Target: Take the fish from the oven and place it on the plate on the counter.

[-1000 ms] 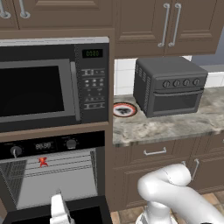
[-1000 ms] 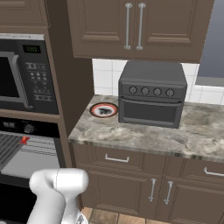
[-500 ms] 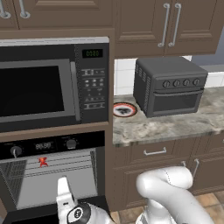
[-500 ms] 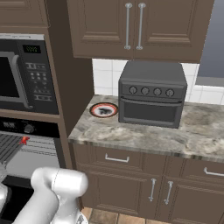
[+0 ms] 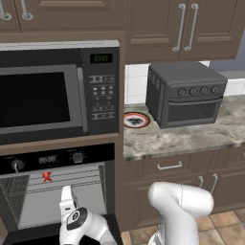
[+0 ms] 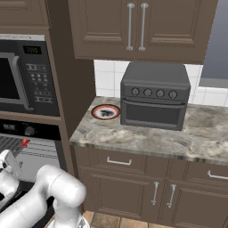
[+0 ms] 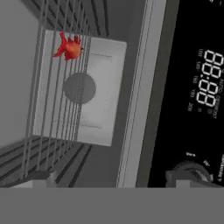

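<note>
1. The gripper [image 5: 67,196] hangs low at the mouth of the open oven [image 5: 57,160], in front of the wire rack, its jaws spread wide and holding nothing.
2. In the hand view the rolled camera looks along the wire rack [image 7: 65,87] into the cavity, with the oven's lit display [image 7: 209,83] and a knob [image 7: 188,171] off to one side.
3. The fish [image 5: 46,177] sits on the rack deep in the cavity, toward its left side and well apart from the fingers; the hand view shows it [image 7: 68,48] far off-centre.
4. On the counter [image 5: 186,136] beyond and to the right, the plate [image 5: 136,120] lies bare, just beside the toaster oven [image 5: 185,93] and below the microwave's keypad side [image 5: 101,91].
5. Risks, as judgement: the fish is tiny and off the gripper's line, so a straight reach could miss it or push it further back. Fingers could catch between the rack wires, and the wrist could strike the control panel or the cavity wall. A weak pinch could drop the fish on the way to the small plate.
</note>
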Tool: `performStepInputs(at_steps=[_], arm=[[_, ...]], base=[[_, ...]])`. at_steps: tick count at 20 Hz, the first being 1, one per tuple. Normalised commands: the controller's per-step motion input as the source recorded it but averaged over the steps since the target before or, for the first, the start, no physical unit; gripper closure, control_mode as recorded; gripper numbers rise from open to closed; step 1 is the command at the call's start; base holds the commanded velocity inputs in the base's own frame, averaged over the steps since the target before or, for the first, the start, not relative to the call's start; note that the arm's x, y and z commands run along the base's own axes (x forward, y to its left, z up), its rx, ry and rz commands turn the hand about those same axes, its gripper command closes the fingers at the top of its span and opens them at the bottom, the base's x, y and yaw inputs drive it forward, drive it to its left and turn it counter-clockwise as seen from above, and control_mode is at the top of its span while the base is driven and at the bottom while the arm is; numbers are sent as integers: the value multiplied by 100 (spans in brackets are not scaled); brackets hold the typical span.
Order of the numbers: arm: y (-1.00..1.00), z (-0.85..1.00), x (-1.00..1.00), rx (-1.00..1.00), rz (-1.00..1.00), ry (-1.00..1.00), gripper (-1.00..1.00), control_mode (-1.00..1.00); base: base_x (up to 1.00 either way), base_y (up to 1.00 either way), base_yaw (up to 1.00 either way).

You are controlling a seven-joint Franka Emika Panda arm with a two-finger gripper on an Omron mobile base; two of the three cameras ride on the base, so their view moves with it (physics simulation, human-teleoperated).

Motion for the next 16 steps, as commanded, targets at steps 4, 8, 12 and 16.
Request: performStepInputs(at_steps=[4, 8, 12, 16], arm=[[65, -98, 56, -17, -14, 0, -100, -100], [73, -89, 43, -27, -6, 0, -100, -100], [71, -43, 68, -24, -1, 0, -100, -100], [67, -31, 85, -13, -9, -1, -100, -100]], base=[[0, 0, 0], [0, 0, 0], [0, 0, 0], [0, 0, 0]])
